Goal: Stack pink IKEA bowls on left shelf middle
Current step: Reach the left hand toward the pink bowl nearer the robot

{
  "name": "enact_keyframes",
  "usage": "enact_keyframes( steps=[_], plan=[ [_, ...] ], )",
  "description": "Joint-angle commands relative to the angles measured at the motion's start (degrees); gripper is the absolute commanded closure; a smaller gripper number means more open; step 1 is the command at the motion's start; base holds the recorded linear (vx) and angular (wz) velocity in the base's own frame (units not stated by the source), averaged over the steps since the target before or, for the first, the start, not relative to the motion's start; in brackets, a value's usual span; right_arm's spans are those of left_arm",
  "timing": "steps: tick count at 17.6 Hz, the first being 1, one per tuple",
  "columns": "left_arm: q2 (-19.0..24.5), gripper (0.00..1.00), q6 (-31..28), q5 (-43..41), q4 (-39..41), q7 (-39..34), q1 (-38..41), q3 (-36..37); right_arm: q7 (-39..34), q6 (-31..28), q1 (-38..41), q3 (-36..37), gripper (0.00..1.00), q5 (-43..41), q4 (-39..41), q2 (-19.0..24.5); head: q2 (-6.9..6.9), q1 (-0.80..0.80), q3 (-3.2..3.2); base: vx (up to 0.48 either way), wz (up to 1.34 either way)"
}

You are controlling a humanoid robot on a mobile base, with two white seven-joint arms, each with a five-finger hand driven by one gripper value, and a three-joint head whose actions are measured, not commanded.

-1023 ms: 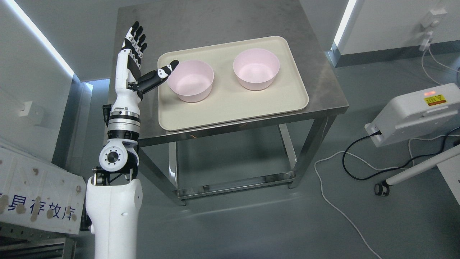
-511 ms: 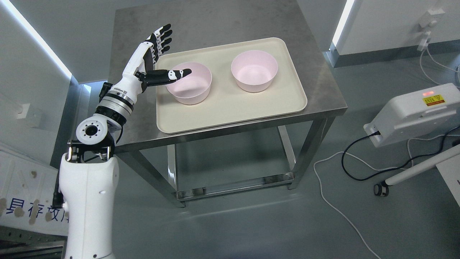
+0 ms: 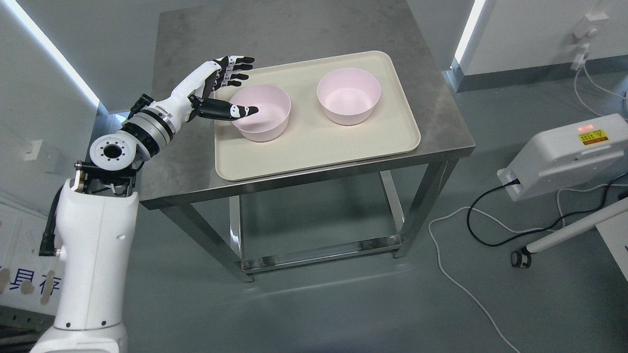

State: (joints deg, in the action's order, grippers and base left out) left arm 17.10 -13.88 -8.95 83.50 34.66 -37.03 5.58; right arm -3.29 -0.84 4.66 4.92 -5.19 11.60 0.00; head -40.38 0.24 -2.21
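Two pink bowls stand upright on a cream tray [image 3: 314, 152] on a steel table [image 3: 441, 127]. The left bowl [image 3: 265, 122] is near the tray's left edge, the right bowl [image 3: 349, 95] toward its back right. My left hand [image 3: 240, 88] reaches over the left bowl's near-left rim with fingers spread. Its thumb [image 3: 235, 111] points over the bowl's opening and the other fingers [image 3: 238, 68] sit behind the rim. It holds nothing. My right arm is out of view.
A white device [image 3: 564, 154] with a red light and a black cable sits on the floor at right. A white cable [image 3: 441, 255] trails across the floor. A white panel with print [image 3: 19, 284] leans at lower left.
My left arm has swung lower and to the right, bringing the open hand from upright beside the tray to over the left bowl's rim. The view shifted slightly.
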Motion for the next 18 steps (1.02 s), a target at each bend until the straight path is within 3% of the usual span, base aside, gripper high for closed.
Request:
enact_keyframes(
  steps=[1,4,11,18],
  plan=[
    [1.54,0.28,0.08,-7.3,-8.53,0.5,-6.21,8.39,-0.22,-0.04,0.0,0.0,0.0,0.0,0.0,-1.0,0.0,0.0,0.0,0.0,0.0],
    [-0.66,0.3,0.26,-14.14,-11.25,0.58,-6.91,10.5,-0.22,-0.04,0.0,0.0,0.0,0.0,0.0,-1.0,0.0,0.0,0.0,0.0,0.0],
    [-1.64,0.45,1.31,-19.78,-12.4,0.58,-7.53,11.03,-0.14,-0.04,0.0,0.0,0.0,0.0,0.0,-1.0,0.0,0.0,0.0,0.0,0.0],
    [-2.16,0.6,10.7,-28.21,-17.49,0.58,-12.01,14.72,-0.14,-0.04,0.0,0.0,0.0,0.0,0.0,-1.0,0.0,0.0,0.0,0.0,0.0]
  ],
)
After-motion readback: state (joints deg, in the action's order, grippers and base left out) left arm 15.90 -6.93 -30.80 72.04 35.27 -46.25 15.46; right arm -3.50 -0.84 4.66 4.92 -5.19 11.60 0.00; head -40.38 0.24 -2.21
